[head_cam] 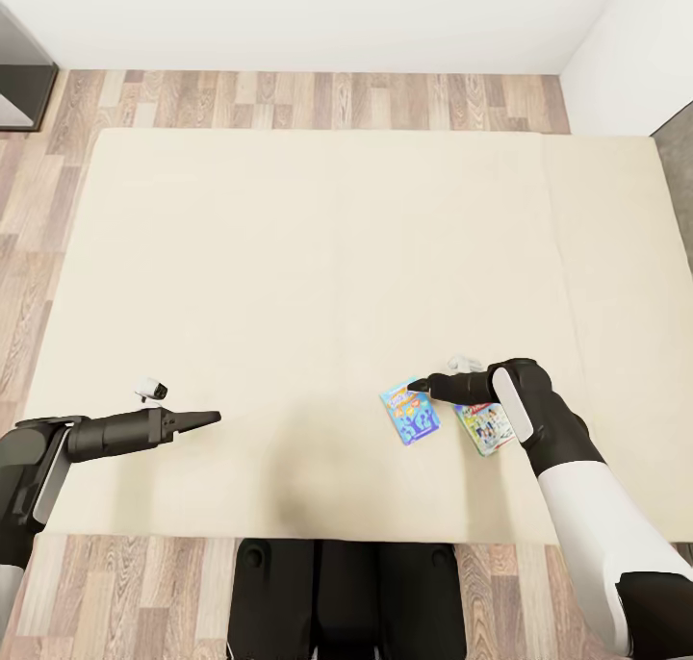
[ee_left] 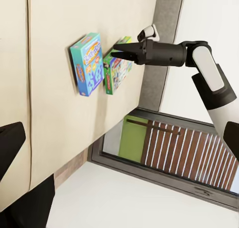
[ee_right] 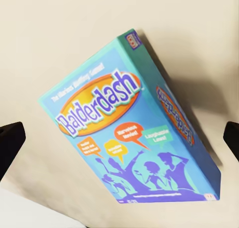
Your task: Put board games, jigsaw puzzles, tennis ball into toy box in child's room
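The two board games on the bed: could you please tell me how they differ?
The blue board game has a blue cover reading Balderdash; the green board game has a green-edged cover. The blue one lies mostly in the open, while the right pincer and arm partly cover the green one. Both lie flat, side by side.

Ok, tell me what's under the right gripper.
Under the right gripper lies the blue Balderdash board game, flat on the cream bed. The second board game beside it is partly covered by the arm.

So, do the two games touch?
Apart: the head view shows a strip of bed between the blue game and the green game.
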